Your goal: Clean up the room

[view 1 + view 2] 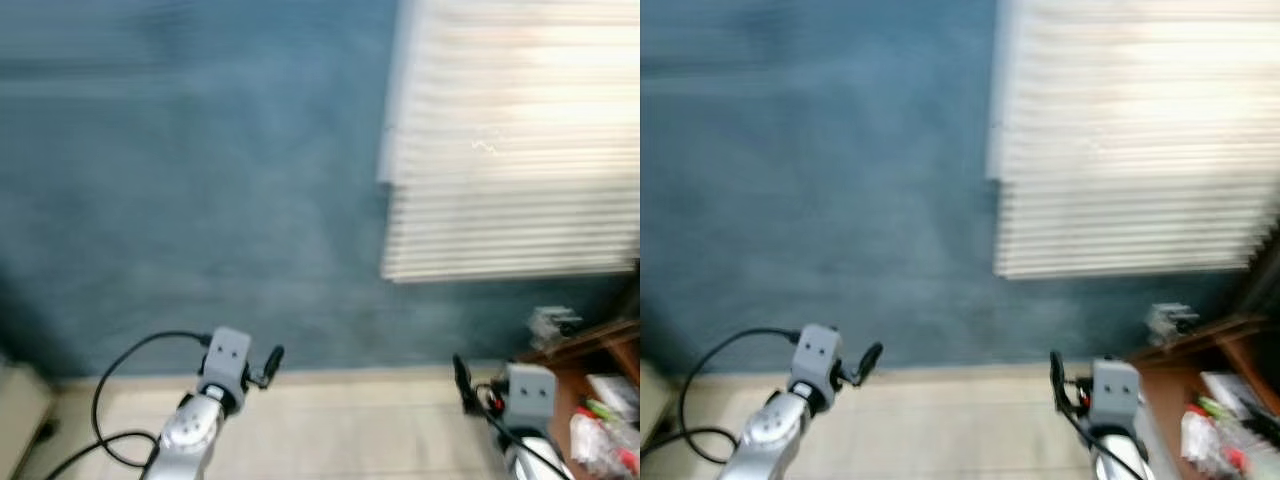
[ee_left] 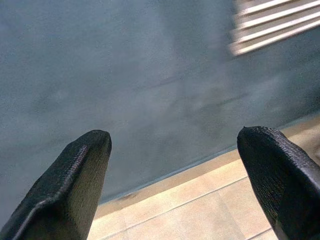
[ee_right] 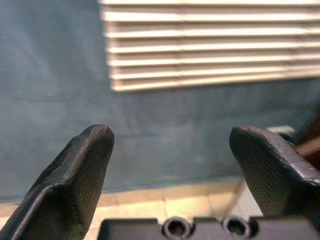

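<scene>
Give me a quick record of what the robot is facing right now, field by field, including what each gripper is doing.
facing: blue-grey wall, picture blurred
window: white slatted blinds, upper right
floor: pale tiles meeting the wall
right side: brown wooden shelf with small items too blurred to name
left gripper: raised in front of the robot, jaws open, nothing between them, pointing at the wall base
right gripper: raised, jaws open, nothing between them, pointing toward the wall below the blinds
cable: black cable looping by the left arm
</scene>
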Controlling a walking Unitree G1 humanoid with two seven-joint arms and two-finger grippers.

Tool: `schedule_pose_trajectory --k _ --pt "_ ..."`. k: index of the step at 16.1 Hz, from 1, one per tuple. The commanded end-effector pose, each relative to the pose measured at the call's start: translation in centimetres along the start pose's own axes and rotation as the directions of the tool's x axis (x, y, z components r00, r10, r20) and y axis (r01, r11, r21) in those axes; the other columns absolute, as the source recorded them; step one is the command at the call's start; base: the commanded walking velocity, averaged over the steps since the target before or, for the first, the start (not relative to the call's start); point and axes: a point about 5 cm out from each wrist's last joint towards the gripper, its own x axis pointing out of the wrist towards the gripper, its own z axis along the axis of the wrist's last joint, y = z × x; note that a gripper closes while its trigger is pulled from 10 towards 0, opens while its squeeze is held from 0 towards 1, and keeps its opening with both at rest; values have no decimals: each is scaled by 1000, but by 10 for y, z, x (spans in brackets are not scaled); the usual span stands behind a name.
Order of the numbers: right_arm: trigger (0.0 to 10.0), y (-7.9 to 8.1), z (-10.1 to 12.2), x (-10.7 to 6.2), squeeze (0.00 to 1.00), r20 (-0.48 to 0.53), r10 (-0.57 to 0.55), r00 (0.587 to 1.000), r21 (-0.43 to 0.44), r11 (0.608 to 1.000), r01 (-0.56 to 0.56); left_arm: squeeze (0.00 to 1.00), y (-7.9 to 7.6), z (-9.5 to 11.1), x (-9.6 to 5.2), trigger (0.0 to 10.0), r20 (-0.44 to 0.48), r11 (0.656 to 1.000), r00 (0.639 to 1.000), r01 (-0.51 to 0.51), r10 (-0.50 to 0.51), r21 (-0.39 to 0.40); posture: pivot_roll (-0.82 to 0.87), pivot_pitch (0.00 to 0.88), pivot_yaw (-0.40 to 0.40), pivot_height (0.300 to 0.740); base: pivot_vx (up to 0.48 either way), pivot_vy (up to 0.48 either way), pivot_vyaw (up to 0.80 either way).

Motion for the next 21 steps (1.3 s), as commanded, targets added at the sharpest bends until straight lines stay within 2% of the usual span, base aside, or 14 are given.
schedule_pose_trajectory --k 1,3,4,5,6,7,9,10,12,21 --pt "10000 3 5 4 0 19 3 1000 -1 1000 -3 0 2 6 2 10000 15 1000 1000 -13 13 3 -76 0 -6 740 0 0 -781" --pt "10000 3 6 5 0 26 12 1000 12 1000 -12 0 5 9 3 10000 22 997 997 -76 77 -14 -79 0 -3 740 0 0 -391" --pt "10000 1 8 5 0 20 7 1000 63 998 -8 0 10 10 -3 10000 26 992 992 -123 122 39 -82 0 -1 740 0 0 0" --pt "10000 6 17 0 0 38 65 997 101 993 -68 0 17 10 -19 10000 44 990 991 -130 128 52 -82 0 3 740 0 0 0" --pt "10000 19 26 -12 0 61 186 981 108 976 -192 0 27 7 -40 10000 29 992 992 -124 124 13 -82 0 7 740 0 0 0" --pt "10000 27 29 -18 0 67 245 967 108 962 -251 0 24 7 -53 10000 44 997 997 -64 65 -36 -77 0 7 740 0 0 0" --pt "10000 30 29 -19 0 67 262 963 137 953 -269 0 15 8 -60 10000 60 999 998 -6 9 -48 -65 0 -4 740 0 0 0" --pt "10000 33 27 -16 0 59 281 958 157 945 -287 0 12 15 -55 10000 87 996 996 3 5 -91 -54 0 -11 740 0 0 0" --pt "10000 35 26 -16 0 42 304 952 155 939 -307 0 8 22 -51 10000 110 993 994 16 -3 -114 -49 0 -16 740 0 0 0" --pt "10000 35 26 -16 0 42 304 952 155 939 -307 0 8 22 -51 10000 110 993 994 16 -3 -114 -49 0 -16 740 0 0 0"
